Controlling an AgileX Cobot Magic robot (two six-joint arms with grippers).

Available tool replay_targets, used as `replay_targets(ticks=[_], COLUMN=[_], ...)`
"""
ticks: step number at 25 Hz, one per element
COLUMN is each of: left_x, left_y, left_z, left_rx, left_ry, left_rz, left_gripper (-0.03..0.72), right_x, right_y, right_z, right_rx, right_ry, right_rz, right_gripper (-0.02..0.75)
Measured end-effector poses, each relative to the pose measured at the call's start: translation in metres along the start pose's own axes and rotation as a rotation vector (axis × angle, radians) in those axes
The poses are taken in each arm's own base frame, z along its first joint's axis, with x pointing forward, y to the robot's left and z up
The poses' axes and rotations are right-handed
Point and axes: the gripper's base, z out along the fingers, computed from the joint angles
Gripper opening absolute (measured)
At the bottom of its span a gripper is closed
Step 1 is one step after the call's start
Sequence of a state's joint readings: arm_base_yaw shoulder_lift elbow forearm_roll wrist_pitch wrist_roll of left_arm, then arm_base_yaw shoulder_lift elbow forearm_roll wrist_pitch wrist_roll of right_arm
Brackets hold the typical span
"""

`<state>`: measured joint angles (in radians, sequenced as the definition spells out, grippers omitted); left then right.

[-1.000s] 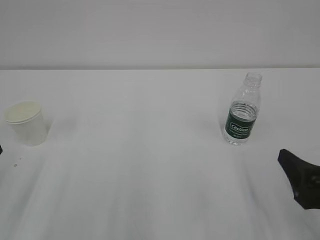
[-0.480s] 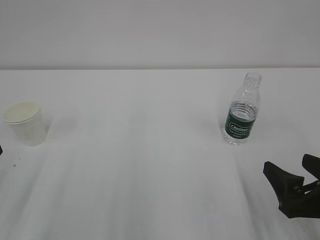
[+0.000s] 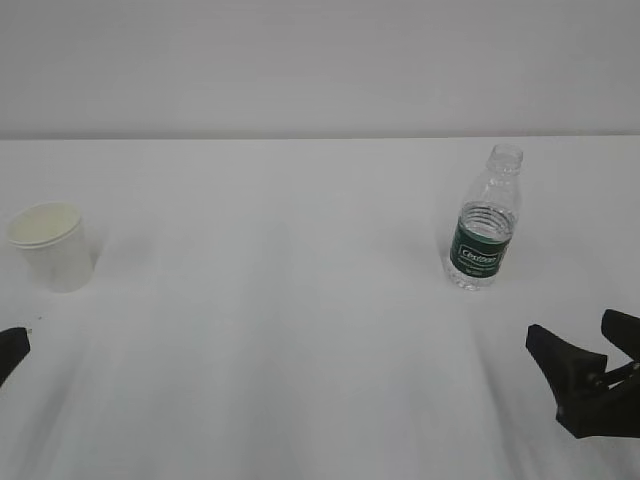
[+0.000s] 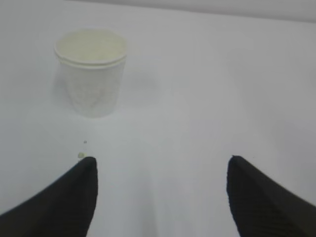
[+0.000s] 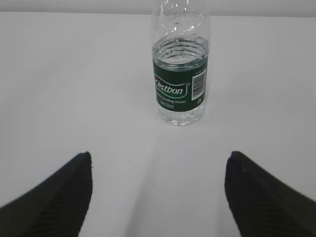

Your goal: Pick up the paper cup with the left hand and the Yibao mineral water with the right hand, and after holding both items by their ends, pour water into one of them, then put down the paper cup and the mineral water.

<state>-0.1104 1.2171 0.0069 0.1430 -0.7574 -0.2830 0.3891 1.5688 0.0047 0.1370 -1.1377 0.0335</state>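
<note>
Standing untouched on the surface (image 3: 300, 330), the paper cup (image 3: 52, 246) and the Yibao mineral water (image 3: 485, 220) are faced by the wide-open, empty left pincer (image 4: 160, 197) and right pincer (image 5: 158, 197); every step remains.

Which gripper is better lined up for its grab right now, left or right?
Right, probably. The right hand is open with the Yibao mineral water nearly centred ahead; the left hand, also open, has the paper cup off to its left.

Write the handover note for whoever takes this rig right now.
Left gripper: open, empty, short of the cup.
Right gripper: open, empty, short of the bottle.
Cup: upright, left side of the table.
Bottle: upright, uncapped, water inside, right side.
Done: nothing picked up.
Left: grasp both, pour, set both down.
</note>
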Motion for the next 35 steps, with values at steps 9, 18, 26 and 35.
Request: replay_targets(ticks=[9,18,26,35], left_x=[0.010,-0.001,-0.005,0.029], left_y=[0.002,0.001,0.004,0.015], left_z=[0.013,0.013,0.014,0.033], left_rx=[0.008,0.021,-0.010,-0.077], left_ry=[0.032,-0.085,-0.140,0.063], left_rz=[0.015,0.042,0.033,0.024], left_gripper=[0.582,0.582,0.582,0.582], right_x=[0.000,0.000,-0.005,-0.008], right_y=[0.000,0.000,0.001,0.001], right_z=[0.000,0.000,0.004,0.007], right_rx=[0.000,0.000,0.000,0.005], right_ry=[-0.002,-0.002,-0.023,-0.038], right_rz=[0.000,0.000,0.003,0.002], right_gripper=[0.622,0.612,0.608,0.598])
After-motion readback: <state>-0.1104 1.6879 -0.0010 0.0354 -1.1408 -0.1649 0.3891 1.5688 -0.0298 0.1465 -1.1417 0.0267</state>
